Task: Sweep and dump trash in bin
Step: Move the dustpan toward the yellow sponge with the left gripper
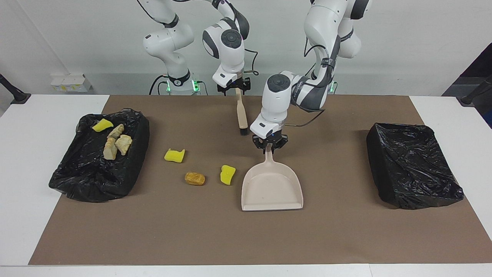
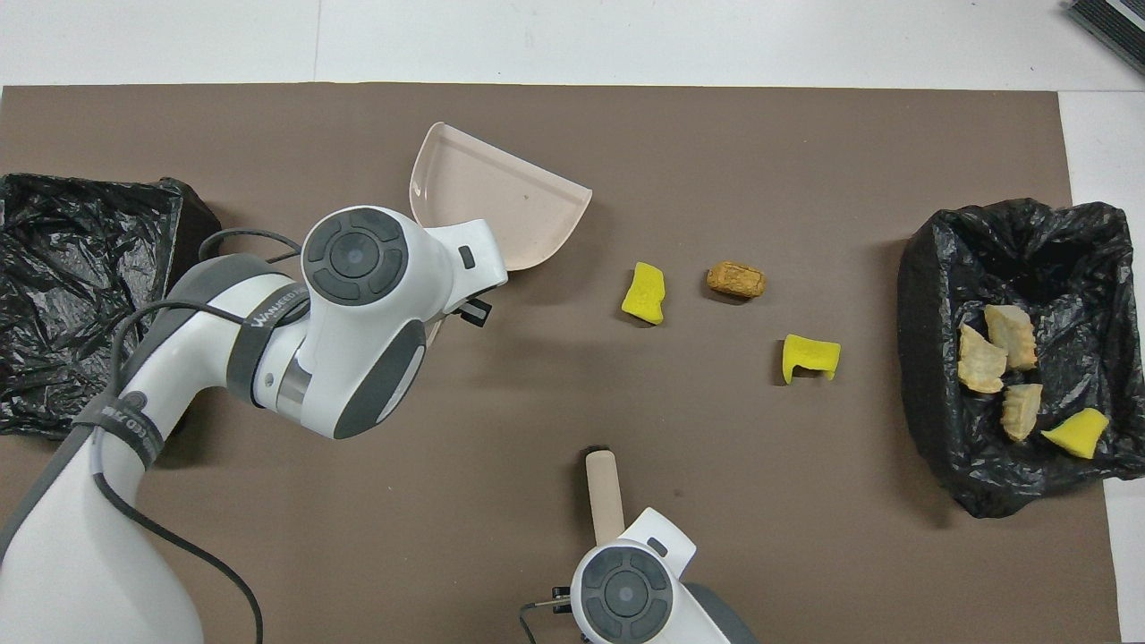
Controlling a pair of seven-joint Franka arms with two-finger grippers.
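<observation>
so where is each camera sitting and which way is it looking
Facing view: high across the table, looking at the robots; both arms are cut off at the top, the left gripper holding the dustpan by its handle, the right gripper at the brush.
Overhead view: above the robots' end, looking steeply down and forward; the arms enter from the bottom, wrists hiding both grippers.
Shared: dustpan, brush, three loose scraps including the brown lump, and both black bins, one holding four scraps, mirrored half a turn.

1. A plain white wall (image 1: 403, 46) stands at the far end of the white table (image 1: 30, 161).
2. A brown mat (image 1: 238, 238) covers most of the tabletop.
3. A small white box (image 1: 71, 82) sits against the wall.
4. Light is even.
</observation>
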